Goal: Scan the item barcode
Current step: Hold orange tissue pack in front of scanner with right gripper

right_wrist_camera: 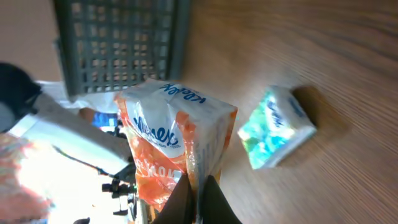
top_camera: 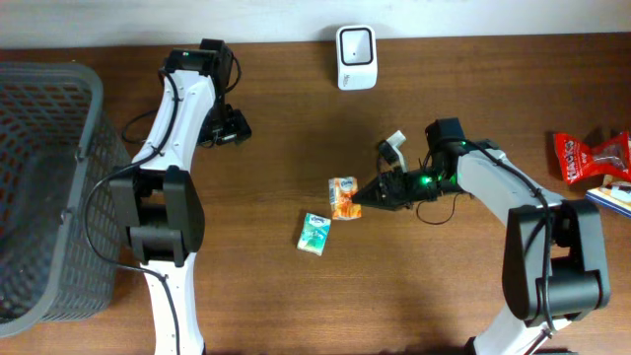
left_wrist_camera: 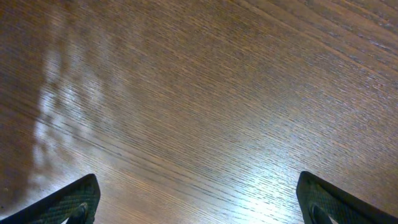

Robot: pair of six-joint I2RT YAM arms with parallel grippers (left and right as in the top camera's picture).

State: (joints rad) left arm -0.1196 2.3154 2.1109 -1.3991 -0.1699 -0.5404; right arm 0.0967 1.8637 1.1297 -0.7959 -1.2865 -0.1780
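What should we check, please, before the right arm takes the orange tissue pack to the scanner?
1. Right gripper shut on the orange tissue pack: ok.
2. Hold deep enough: cannot tell; only an edge looks pinched.
3. Barcode side found: cannot tell; none shows.
4. Way to the scanner free: ok, bare table between.
5. Left gripper open and well aside: ok.
6. Green tissue pack apart from the held one: ok.

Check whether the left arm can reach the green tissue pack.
Probably yes: left tool is open and empty, with bare table between it and the green tissue pack; the right tool, holding the orange pack, crowds one side.
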